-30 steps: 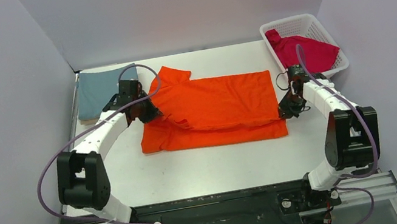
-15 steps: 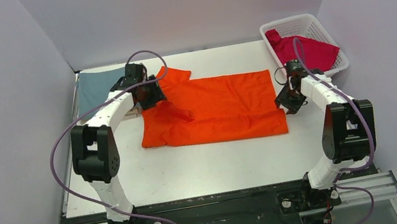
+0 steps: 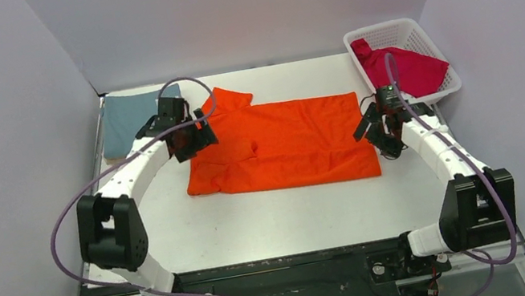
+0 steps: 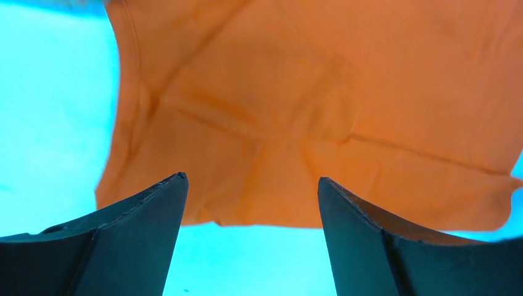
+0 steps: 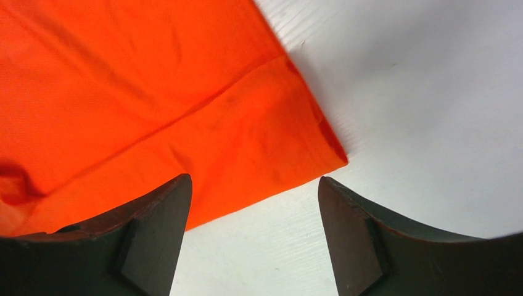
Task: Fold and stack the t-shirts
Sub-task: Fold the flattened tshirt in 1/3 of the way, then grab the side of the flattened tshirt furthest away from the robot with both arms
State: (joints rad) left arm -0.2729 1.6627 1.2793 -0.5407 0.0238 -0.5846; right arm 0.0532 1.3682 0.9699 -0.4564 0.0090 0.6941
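Observation:
The bright orange t-shirt (image 3: 283,144) lies flat across the middle of the table, folded lengthwise, with one sleeve sticking out at the back left. My left gripper (image 3: 198,139) hovers open over the shirt's left end; in the left wrist view the orange cloth (image 4: 321,105) lies beyond the empty fingers (image 4: 154,209). My right gripper (image 3: 373,137) is open at the shirt's right edge, and the shirt's near right corner (image 5: 321,148) shows just past its empty fingertips. A folded teal-blue t-shirt (image 3: 126,123) rests at the back left. The crimson t-shirt (image 3: 404,68) sits in the basket.
The white lattice basket (image 3: 427,37) stands at the back right corner, against the right wall. Pale walls close in the table on three sides. Bare white tabletop (image 3: 280,218) stretches between the orange shirt and the arm bases.
Both grippers have opened and let go of the orange shirt, which now lies flat. The left gripper swung back and then returned over the shirt's left end; the right one rose slightly.

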